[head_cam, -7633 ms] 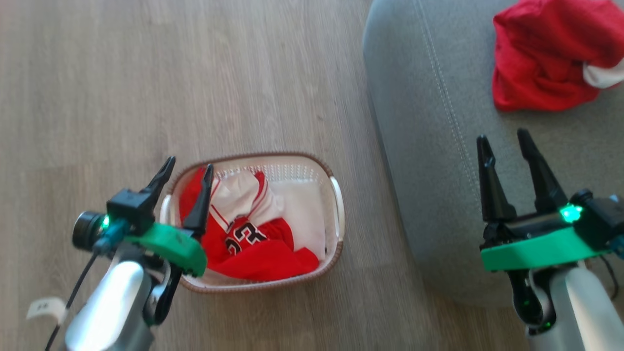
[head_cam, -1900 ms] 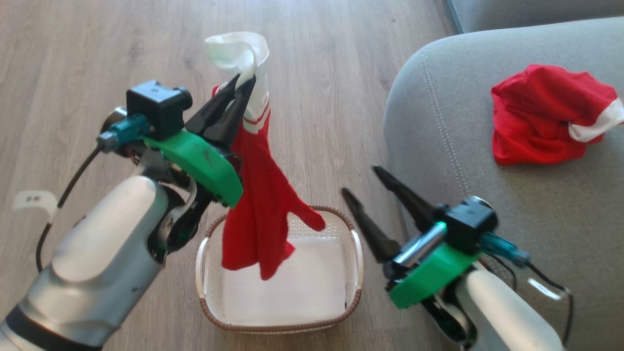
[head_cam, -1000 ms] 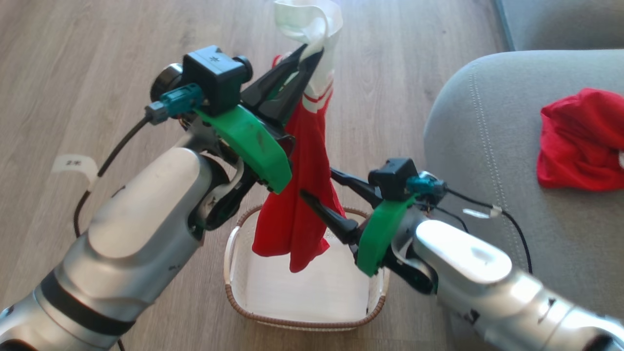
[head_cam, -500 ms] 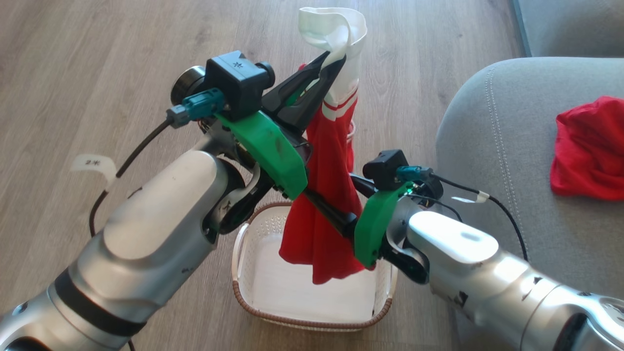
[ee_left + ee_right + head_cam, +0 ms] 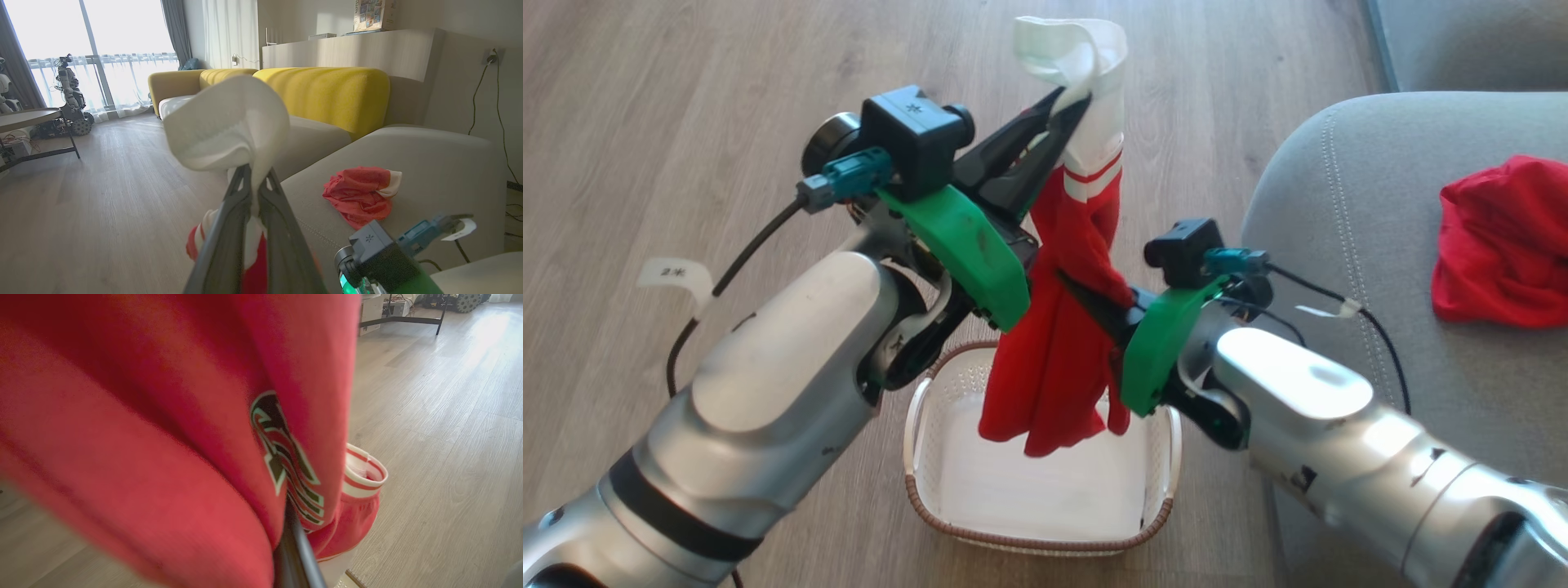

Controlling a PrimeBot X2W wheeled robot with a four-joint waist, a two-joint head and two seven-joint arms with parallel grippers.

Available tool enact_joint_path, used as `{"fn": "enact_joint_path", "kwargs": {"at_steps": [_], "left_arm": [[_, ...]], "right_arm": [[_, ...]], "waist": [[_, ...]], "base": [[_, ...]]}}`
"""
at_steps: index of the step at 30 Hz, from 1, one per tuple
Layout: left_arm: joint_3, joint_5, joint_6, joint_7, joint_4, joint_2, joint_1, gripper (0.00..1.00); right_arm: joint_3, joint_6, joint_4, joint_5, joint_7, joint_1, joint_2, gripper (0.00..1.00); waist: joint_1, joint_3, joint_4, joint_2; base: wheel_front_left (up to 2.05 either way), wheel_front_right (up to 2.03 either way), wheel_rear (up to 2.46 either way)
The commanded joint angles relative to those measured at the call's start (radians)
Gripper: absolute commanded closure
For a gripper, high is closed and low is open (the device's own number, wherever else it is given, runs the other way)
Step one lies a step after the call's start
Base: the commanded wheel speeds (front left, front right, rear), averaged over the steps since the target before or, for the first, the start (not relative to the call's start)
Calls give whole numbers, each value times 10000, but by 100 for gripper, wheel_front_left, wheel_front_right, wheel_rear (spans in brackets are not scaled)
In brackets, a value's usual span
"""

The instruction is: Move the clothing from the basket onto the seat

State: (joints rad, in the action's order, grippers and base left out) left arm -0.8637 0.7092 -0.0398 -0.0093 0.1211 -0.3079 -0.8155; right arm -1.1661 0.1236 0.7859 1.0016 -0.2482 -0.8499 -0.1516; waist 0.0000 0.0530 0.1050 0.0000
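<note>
- Yellow sofa is appearing in the left wrist view, beyond the wooden floor.
- Grey seat is carrying one red garment.
- Jersey, its lettering facing the right wrist view, is hanging over the basket.
- Left gripper is pinching the jersey's white trim; right gripper is clamping its middle.

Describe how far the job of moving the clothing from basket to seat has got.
Done: one red garment lies on the seat. In hand: the jersey hangs above the basket, with the left gripper and right gripper shut on it. Left: carry it to the seat, release.
</note>
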Motion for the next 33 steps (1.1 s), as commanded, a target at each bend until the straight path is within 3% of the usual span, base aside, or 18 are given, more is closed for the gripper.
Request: {"fn": "enact_joint_path", "kwargs": {"at_steps": [1, 11, 17, 24, 28, 31, 33], "left_arm": [[509, 31, -63, -95, -192, -308, -549, 100], [589, 128, -178, -260, 21, -560, -221, 100], [553, 146, -268, -271, -48, -726, 23, 100], [469, 157, -392, -282, -127, -934, 382, 100], [482, 190, -483, -320, -208, -977, 507, 100], [439, 214, -516, -336, -262, -978, 621, 0], [372, 240, -484, -316, -325, -973, 692, 0]], "right_arm": [[258, 71, -304, -127, -134, -86, -34, 100], [1957, 71, -1278, -1280, -135, 782, -606, 100], [3257, 71, -2222, -2115, -135, 1382, -679, 100], [5490, 71, -3876, -3530, -135, 2300, -711, 100], [6087, 71, -4301, -3877, -135, 2591, -707, 100], [6419, 71, -4547, -4020, -135, 2804, -772, 100], [6659, 71, -4675, -4091, -135, 2964, -848, 100]], "waist": [[0, -20, -38, 0], [0, -175, -198, 0], [0, -265, -258, 0], [0, -375, -369, 0], [0, -412, -437, 0], [0, -435, -496, 0], [0, -453, -564, 0]], "base": [[0, 0, 0], [0, 0, 0], [0, 0, 0], [0, 0, 0], [0, 0, 0], [0, 0, 0], [0, 0, 0]]}}
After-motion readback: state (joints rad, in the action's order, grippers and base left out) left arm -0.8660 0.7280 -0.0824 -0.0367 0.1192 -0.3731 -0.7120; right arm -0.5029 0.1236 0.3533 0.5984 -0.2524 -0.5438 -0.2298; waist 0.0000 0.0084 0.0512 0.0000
